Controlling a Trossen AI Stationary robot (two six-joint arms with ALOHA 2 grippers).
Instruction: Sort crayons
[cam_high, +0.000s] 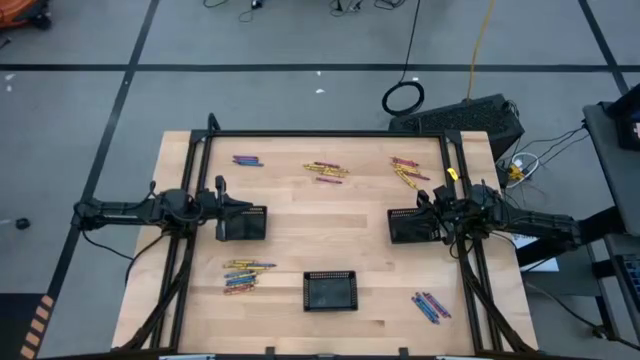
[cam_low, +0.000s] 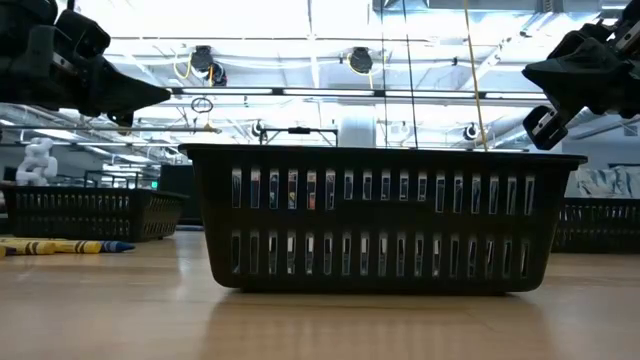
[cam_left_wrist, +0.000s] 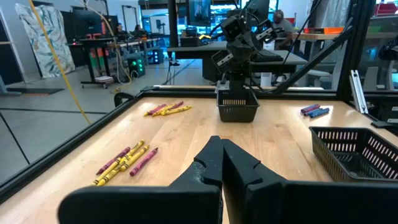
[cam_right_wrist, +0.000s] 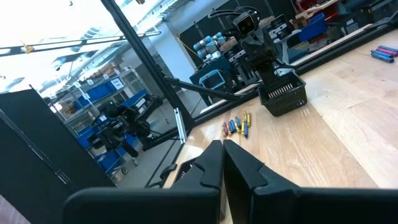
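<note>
Crayons lie flat on the wooden table in several small heaps: blue and pink at the far left (cam_high: 245, 160), yellow and pink at the far middle (cam_high: 326, 171), yellow and red at the far right (cam_high: 406, 172), yellow and blue at the near left (cam_high: 247, 276), blue and pink at the near right (cam_high: 431, 305). My left gripper (cam_left_wrist: 221, 158) is shut and level at the table's left (cam_high: 224, 203), above a black tray (cam_high: 245, 225). My right gripper (cam_right_wrist: 222, 158) is shut at the table's right (cam_high: 428, 205), above another black tray (cam_high: 410, 228). Both hold nothing.
A third black mesh tray (cam_high: 331, 290) stands at the near middle and fills the low view (cam_low: 385, 215). A dark frame (cam_high: 320, 134) runs along the table's far edge and sides. Bare wood lies between the two arms (cam_high: 325, 220).
</note>
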